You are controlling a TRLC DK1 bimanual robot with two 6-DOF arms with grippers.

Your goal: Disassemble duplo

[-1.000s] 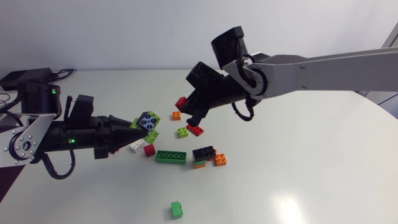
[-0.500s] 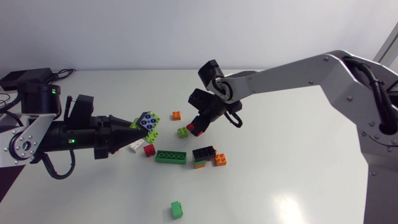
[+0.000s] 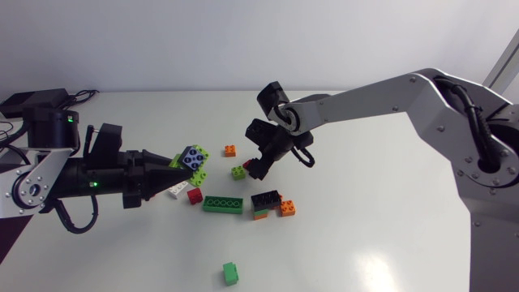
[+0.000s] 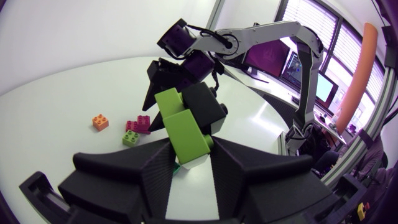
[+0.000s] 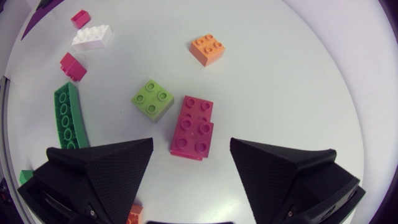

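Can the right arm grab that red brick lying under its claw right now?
Probably yes. The right gripper is open above the red brick, which lies flat between its fingers with a second red brick on top. The lime brick sits close beside it but apart, so likely no block.

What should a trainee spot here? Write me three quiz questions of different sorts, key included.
1. True or false: the right gripper is shut on the red brick.
2. The left gripper holds: A a duplo stack with a lime-green brick; B a blue cup; C nothing.
3. Fill in: the square brick beside the red brick is ___ in colour.
Key: 1 false, its fingers stand open on either side of the brick, which lies on the table; 2 A; 3 lime green.
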